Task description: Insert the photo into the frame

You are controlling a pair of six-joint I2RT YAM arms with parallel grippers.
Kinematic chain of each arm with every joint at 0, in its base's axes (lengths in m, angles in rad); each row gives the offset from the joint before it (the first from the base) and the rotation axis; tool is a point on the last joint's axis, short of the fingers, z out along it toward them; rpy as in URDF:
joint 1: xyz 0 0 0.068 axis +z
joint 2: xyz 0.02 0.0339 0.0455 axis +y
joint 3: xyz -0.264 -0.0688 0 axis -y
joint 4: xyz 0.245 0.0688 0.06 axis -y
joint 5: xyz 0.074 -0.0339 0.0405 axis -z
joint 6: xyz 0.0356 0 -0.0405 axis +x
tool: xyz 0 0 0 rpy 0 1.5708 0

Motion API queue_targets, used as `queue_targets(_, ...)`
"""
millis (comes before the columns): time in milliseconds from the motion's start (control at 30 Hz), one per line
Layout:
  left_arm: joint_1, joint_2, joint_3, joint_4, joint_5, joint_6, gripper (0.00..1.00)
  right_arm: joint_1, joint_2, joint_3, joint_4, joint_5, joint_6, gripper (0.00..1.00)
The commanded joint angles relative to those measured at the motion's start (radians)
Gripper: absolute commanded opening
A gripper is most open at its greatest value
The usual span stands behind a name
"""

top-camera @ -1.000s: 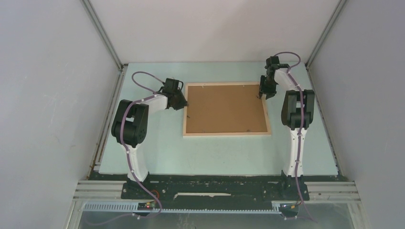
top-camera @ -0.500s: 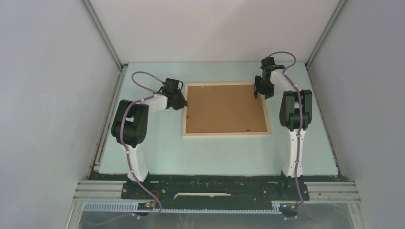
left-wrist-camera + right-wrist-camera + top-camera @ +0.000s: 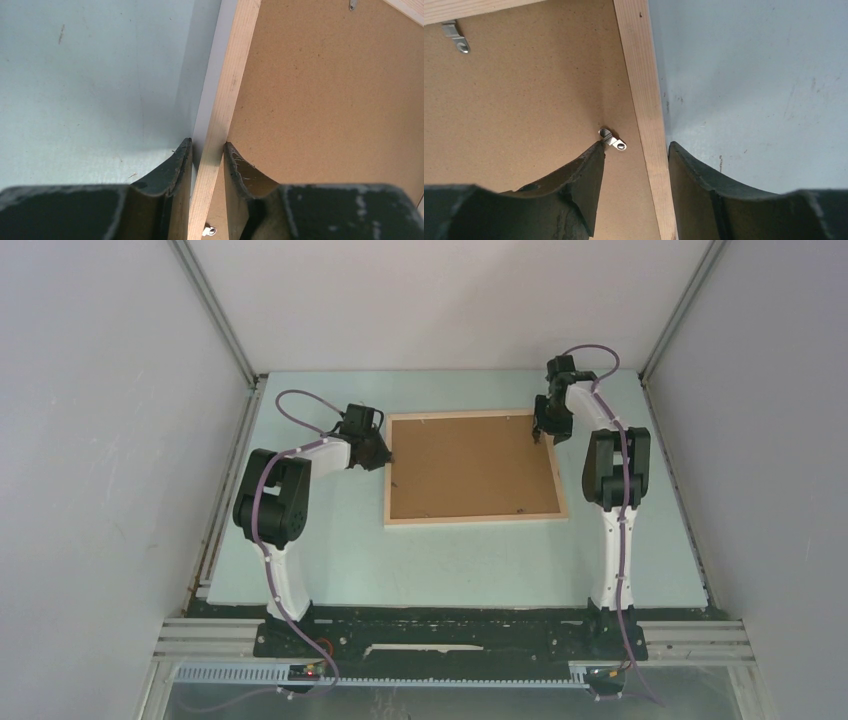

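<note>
A pale blue-green surface (image 3: 450,560) inside grey walls holds the frame (image 3: 476,520), lying at its centre, back up, brown backing board (image 3: 470,468) showing. The left claw (image 3: 207,150) pinches the frame's left rail. The right claw (image 3: 635,144) is spread, straddling the right rail, one fingertip at a metal clip (image 3: 613,139).

You have the frame (image 3: 474,521) lying flat on the table (image 3: 450,570), the backing board (image 3: 470,468) inside it. Your left gripper (image 3: 207,150) straddles its left rail. Your right gripper (image 3: 636,150) straddles the right rail near the far corner.
</note>
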Motion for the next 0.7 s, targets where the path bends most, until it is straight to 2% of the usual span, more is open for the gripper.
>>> queue_targets(0,-0.005,-0.008,0.021,-0.018,0.022,0.014,0.22,0.025,0.049,0.037,0.018,-0.026,0.03,0.59)
queue_targets(167,-0.005,-0.012,0.02,-0.018,0.02,0.014,0.21,0.028,0.072,0.076,-0.002,-0.015,0.031,0.58)
queue_targets(367,-0.005,-0.012,0.018,-0.018,0.019,0.015,0.2,0.028,0.104,0.117,-0.031,0.018,0.055,0.48)
queue_targets(433,-0.005,-0.014,0.019,-0.018,0.022,0.015,0.2,0.028,0.108,0.117,-0.033,0.021,0.062,0.43)
queue_targets(667,-0.005,-0.015,0.017,-0.018,0.021,0.014,0.19,0.006,0.11,0.114,-0.04,-0.005,0.145,0.1)
